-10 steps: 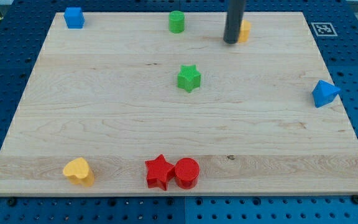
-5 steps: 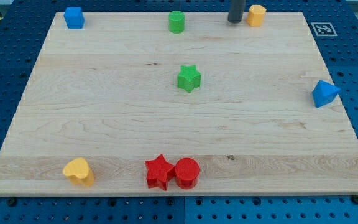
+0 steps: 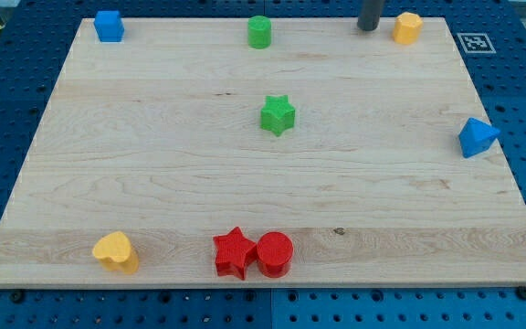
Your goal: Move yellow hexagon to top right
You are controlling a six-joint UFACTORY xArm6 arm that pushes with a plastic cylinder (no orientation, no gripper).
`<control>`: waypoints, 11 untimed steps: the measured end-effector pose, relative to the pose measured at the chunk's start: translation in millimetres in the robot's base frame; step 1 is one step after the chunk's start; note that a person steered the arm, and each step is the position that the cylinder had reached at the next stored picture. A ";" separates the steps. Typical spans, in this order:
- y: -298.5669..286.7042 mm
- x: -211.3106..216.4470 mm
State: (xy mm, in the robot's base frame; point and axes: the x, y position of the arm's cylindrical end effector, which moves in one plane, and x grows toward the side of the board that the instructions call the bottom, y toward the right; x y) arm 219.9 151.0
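The yellow hexagon (image 3: 407, 27) stands on the wooden board (image 3: 153, 164) near the view's top right corner, close to the top edge. My tip (image 3: 368, 28) is at the top edge of the board, a short way to the left of the yellow hexagon, with a small gap between them. Only the lower end of the dark rod shows; the rest is cut off by the view's top.
A blue cube (image 3: 109, 26) sits at the top left, a green cylinder (image 3: 259, 32) at the top middle, a green star (image 3: 278, 115) near the centre. A blue triangular block (image 3: 477, 137) sits at the right edge. A yellow heart (image 3: 116, 251), red star (image 3: 234, 253) and red cylinder (image 3: 275, 255) lie along the bottom.
My tip moved up to the top edge and then to the right. The yellow hexagon slid to the right and slightly up, toward the top right corner. The other blocks stayed put.
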 end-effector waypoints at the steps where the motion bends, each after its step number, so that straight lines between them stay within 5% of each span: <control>1: 1.6 24.2; 2: 26.8 49.1; 4: 34.1 4.6; 7: 42.0 42.5; 11: 87.8 20.7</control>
